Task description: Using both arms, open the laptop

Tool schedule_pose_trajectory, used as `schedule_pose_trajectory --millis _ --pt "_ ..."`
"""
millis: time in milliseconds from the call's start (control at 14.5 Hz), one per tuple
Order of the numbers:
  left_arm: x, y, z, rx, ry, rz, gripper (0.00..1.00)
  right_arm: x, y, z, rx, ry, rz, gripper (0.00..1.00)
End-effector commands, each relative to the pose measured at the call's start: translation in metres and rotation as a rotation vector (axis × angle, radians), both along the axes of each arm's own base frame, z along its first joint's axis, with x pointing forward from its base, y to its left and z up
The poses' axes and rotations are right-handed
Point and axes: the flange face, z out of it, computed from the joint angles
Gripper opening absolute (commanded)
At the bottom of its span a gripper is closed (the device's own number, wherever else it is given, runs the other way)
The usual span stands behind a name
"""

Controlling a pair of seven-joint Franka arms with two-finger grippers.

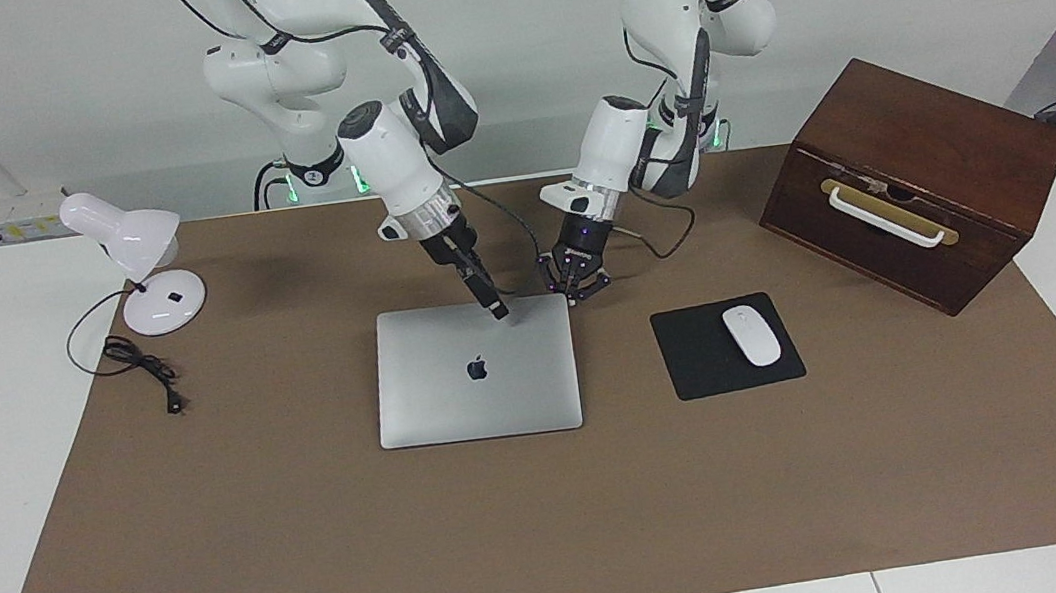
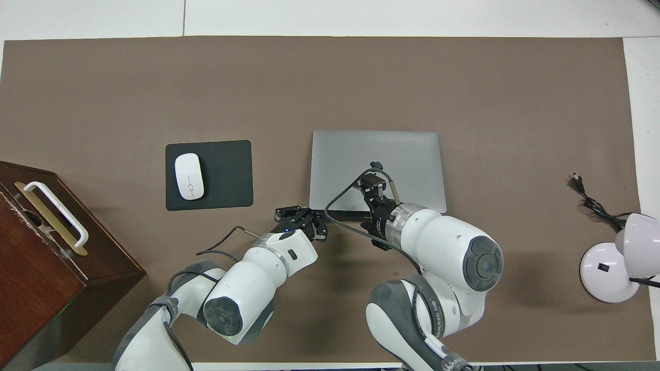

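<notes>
The silver-grey laptop [image 1: 478, 398] lies closed and flat on the brown mat, apple logo up; it also shows in the overhead view [image 2: 412, 154]. My right gripper [image 1: 498, 310] is open and tilted, its tip hovering over the lid close to the edge nearer the robots; from overhead it [image 2: 374, 178] covers part of the lid. My left gripper [image 1: 579, 287] is open and low at the laptop's corner nearer the robots, toward the left arm's end; it shows overhead [image 2: 301, 219] just off that corner. I cannot tell if it touches the laptop.
A black mouse pad [image 1: 697, 356] with a white mouse [image 1: 752, 335] lies beside the laptop toward the left arm's end. A brown wooden box [image 1: 917, 178] with a white handle stands past it. A white desk lamp [image 1: 143, 258] and its cable [image 1: 138, 364] are at the right arm's end.
</notes>
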Motion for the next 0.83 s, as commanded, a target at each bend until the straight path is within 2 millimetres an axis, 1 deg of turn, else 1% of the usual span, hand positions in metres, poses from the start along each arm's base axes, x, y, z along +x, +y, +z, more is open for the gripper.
schedule_pose_trajectory --millis 0,276,415,553,760 --pt "0.007 -0.007 -0.007 -0.008 -0.011 0.009 0.0 0.003 -0.006 -0.001 0.01 -0.03 -0.019 1.0" --pt "0.009 -0.007 -0.013 0.006 -0.011 -0.001 0.0 0.002 -0.006 -0.003 0.009 -0.031 -0.018 1.0" --pt "0.009 -0.006 -0.016 0.012 -0.008 -0.001 0.0 0.002 -0.006 -0.008 0.009 -0.022 -0.019 1.0" --pt "0.009 -0.006 -0.016 0.019 -0.014 -0.011 0.0 0.003 -0.006 -0.013 0.012 -0.02 -0.024 1.0" --pt "0.009 -0.006 -0.017 0.021 -0.013 -0.012 0.0 0.002 -0.007 -0.014 0.01 -0.019 -0.024 1.0"
